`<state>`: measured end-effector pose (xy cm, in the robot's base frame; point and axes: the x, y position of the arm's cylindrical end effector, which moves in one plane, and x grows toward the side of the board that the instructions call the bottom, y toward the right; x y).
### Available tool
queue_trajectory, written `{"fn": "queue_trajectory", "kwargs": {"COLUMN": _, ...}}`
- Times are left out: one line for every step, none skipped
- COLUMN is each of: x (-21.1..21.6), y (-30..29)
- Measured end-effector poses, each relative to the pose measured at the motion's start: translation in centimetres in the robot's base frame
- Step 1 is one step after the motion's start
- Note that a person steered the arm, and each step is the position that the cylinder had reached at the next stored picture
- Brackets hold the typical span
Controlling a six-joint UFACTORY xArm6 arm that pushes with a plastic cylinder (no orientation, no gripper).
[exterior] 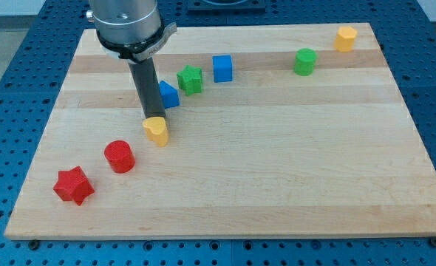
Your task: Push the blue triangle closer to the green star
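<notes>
The blue triangle (168,94) lies on the wooden board in the upper left part of the view, partly hidden behind my rod. The green star (191,79) sits just up and right of it, with a narrow gap between them. My tip (152,118) is down on the board just below and left of the blue triangle, right above the yellow heart (157,131).
A blue cube (222,68) stands right of the green star. A green cylinder (304,62) and a yellow block (344,38) are at the upper right. A red cylinder (119,157) and a red star (74,185) lie at the lower left.
</notes>
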<state>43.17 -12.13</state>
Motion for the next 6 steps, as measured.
{"fn": "queue_trajectory", "kwargs": {"x": -1.0, "y": 0.0}}
{"fn": "queue_trajectory", "kwargs": {"x": -1.8, "y": -1.6}}
{"fn": "queue_trajectory", "kwargs": {"x": -2.0, "y": -3.9}}
{"fn": "queue_trajectory", "kwargs": {"x": -4.3, "y": -4.9}}
{"fn": "queue_trajectory", "kwargs": {"x": -5.1, "y": -4.4}}
{"fn": "queue_trajectory", "kwargs": {"x": -5.1, "y": -2.5}}
